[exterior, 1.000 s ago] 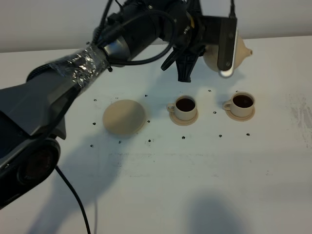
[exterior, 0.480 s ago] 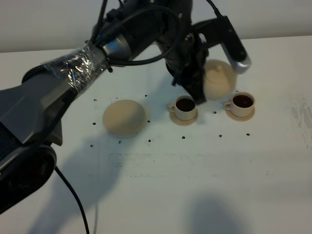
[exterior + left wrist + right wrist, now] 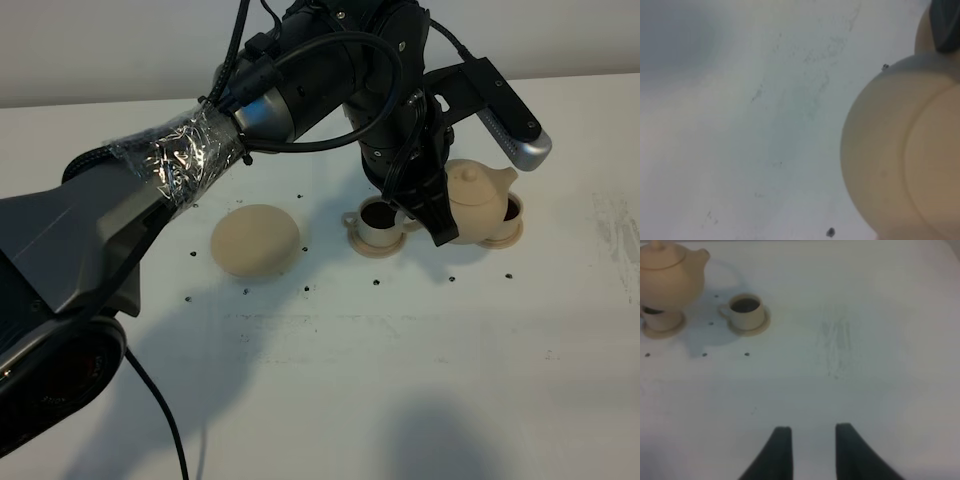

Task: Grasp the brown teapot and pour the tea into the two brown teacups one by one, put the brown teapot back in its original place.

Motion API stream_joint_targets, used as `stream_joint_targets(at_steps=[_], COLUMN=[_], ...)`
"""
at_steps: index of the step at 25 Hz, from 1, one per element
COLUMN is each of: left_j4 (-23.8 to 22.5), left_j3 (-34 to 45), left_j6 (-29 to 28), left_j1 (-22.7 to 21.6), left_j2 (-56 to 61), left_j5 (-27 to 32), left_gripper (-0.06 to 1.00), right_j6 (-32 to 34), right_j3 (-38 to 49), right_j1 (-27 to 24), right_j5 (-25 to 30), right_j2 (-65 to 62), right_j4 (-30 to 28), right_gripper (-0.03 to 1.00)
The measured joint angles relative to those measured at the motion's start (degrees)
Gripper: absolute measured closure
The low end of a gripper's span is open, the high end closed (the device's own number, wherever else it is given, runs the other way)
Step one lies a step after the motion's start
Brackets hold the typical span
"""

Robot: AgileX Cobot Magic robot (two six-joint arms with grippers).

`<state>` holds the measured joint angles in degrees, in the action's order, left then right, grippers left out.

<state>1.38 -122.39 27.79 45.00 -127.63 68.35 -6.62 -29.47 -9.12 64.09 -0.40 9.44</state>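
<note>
The left arm's black jaws (image 3: 440, 222) are pinched on the squat, round, beige-tan ceramic teapot (image 3: 478, 197), gripping it on the side away from its short spout. The teapot is upright, domed lid and knob on top, and sits in the air between and partly in front of two small beige-tan ceramic cups on matching saucers. The nearer cup (image 3: 379, 222), dark tea inside, stands just left of the teapot from the high camera. The second cup (image 3: 507, 226) is mostly hidden behind the teapot, only its rim and saucer edge showing. Further left on the white desk (image 3: 400, 370), well apart from the cups, lies the wide, flat, round beige-tan plate (image 3: 255, 240), bare. The right arm's dark jaws (image 3: 810, 450) hover over open desk, slightly open, holding nothing.
</note>
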Motion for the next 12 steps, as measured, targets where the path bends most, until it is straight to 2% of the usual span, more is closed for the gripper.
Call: stream_joint_targets(at_steps=[5,12], left_j4=[0.0,0.3], left_j3=[9.8,23.4], left_j6=[-0.1,-1.0], left_j1=[0.0,0.0], left_j2=[2.0,6.4], left_j5=[-1.7,-15.0], left_gripper=[0.83,0.83], right_j6=[0.0,0.1], right_j3=[0.0,0.0], right_j1=[0.0,0.0], right_j5=[0.0,0.0], right_j2=[0.0,0.0], right_j4=[0.0,0.0], right_gripper=[0.74,0.74])
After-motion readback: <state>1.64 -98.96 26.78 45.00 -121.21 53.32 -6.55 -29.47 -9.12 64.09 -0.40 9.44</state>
